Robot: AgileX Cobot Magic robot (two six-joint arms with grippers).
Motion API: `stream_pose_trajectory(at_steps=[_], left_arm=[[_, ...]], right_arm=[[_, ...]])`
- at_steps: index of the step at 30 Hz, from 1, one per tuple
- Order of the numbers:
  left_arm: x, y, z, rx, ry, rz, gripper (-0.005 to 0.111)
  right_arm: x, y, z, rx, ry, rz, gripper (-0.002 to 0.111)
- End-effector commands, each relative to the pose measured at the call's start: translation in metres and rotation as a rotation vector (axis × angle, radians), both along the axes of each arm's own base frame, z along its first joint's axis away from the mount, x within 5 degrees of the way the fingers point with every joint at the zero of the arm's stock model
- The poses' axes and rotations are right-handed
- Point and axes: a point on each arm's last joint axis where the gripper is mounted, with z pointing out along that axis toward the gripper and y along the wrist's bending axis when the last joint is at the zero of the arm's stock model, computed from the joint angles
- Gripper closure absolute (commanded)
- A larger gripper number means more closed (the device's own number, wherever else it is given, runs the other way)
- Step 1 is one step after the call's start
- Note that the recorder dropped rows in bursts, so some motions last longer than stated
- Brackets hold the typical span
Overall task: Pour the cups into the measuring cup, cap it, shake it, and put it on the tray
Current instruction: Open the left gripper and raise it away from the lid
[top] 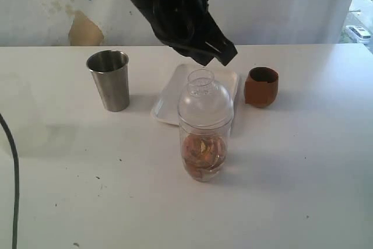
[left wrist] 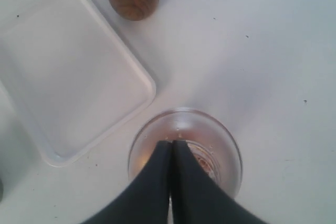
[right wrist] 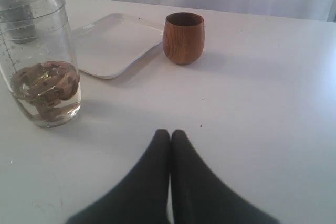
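Exterior view: the left gripper [top: 224,56] is hovering over the measuring cup [top: 203,144], above its cap [top: 205,100], likely to press it. The right gripper [right wrist: 170,132] is idling aside. Both are closed, empty.

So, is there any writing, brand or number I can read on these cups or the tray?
No readable text anywhere.
Measuring cup: faint graduation marks on its wall; any figures are too small to read.
Steel tumbler, wooden cup, tray: no words or labels show.
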Motion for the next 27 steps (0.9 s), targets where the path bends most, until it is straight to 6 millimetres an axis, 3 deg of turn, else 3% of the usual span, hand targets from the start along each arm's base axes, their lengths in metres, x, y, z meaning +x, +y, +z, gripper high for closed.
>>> stream_pose_trajectory(at_steps=[1,11,23,27], left_arm=[[-0.002,-0.002,0.000,-0.016,0.000,-0.007,0.107],[0.000,-0.004,-0.025,-0.008,0.010,0.000,0.107],[-0.001,-0.005,-0.025,-0.015,0.000,-0.027,0.107],[-0.001,0.001,-0.016,0.000,-0.048,-0.022,0.107]], right_arm=[[0.000,0.000,-0.001,-0.003,0.000,-0.004,0.108],[0.000,0.000,-0.001,-0.003,0.000,-0.004,0.108],[0.000,0.000,-0.001,-0.003,0.000,-0.004,0.108],[0.000,0.000,-0.001,-0.003,0.000,-0.004,0.108]])
